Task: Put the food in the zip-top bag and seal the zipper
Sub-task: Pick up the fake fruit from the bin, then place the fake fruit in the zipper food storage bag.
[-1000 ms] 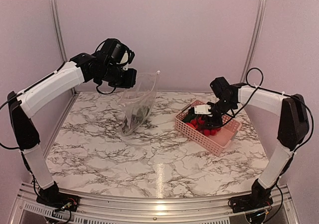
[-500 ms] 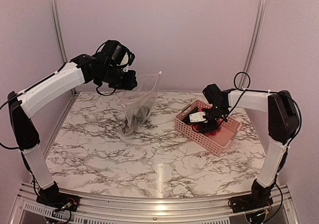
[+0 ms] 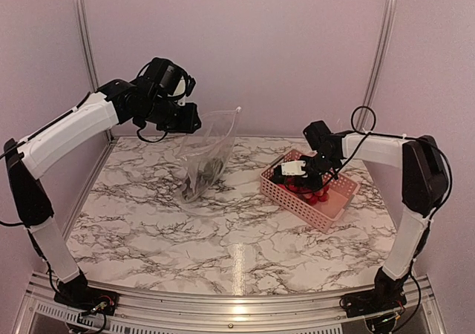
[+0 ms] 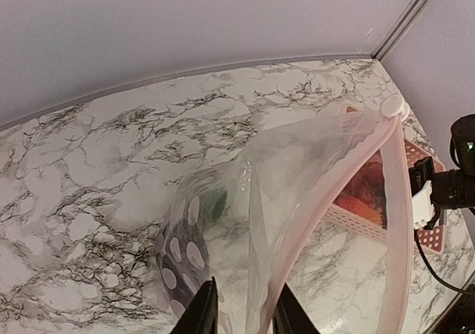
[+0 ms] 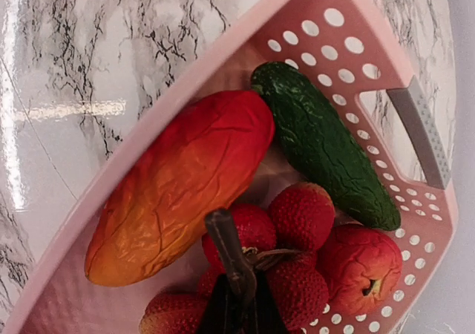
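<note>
zip-top bag mouth could be dropped shut, grip of the left fingers not being tellable, while the red cluster is clenched by its stem in right fingers.

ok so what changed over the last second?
The right gripper swung left and down into the pink basket and shut on the red fruit cluster by its stem. The left gripper edged slightly left, with the zip-top bag rim still between its jaws. Bag and basket haven't moved.
</note>
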